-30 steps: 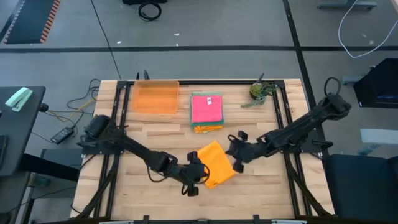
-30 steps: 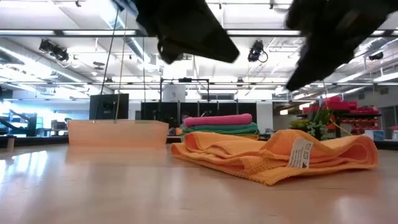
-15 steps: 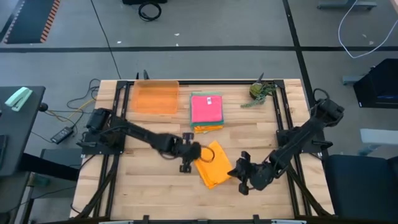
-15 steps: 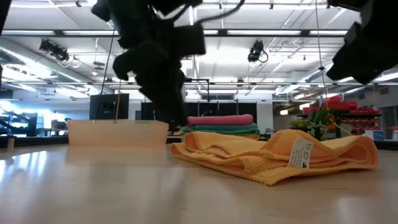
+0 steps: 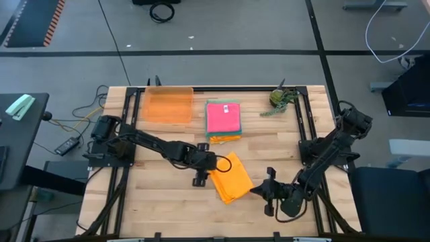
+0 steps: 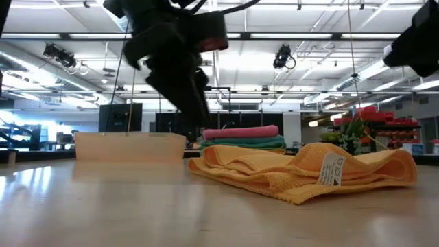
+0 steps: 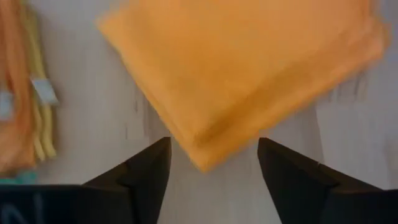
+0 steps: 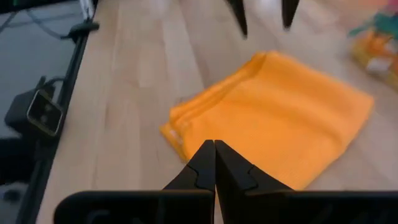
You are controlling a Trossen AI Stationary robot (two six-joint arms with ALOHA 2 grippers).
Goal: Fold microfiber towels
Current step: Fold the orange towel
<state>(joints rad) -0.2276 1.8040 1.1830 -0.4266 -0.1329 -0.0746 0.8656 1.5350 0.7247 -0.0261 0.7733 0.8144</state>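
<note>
A folded orange towel (image 5: pixel 232 177) (image 6: pixel 309 175) lies flat on the table, its white tag (image 6: pixel 331 169) facing the near edge. My left gripper (image 5: pixel 209 165) (image 7: pixel 214 146) is open at the towel's left corner. Its two fingers stand on either side of that corner (image 7: pixel 200 163) and do not touch it. My right gripper (image 5: pixel 261 192) (image 8: pixel 214 163) is shut with nothing in it. It hovers off the towel's near-right side, pointing back at the towel (image 8: pixel 273 118).
A stack of folded towels (image 5: pixel 224 121) (image 6: pixel 243 137), pink on top, sits at the far middle. A translucent orange tray (image 5: pixel 168 105) stands to the stack's left, and a small plant (image 5: pixel 279 99) is at the far right. Bare wood lies near and left of the orange towel.
My left gripper has swung from the towel's near-left side toward the far edge and now sits at the towel's left corner. My right gripper has drawn away from the towel's right side toward the near right. The folded towel has stayed in place on the table.
</note>
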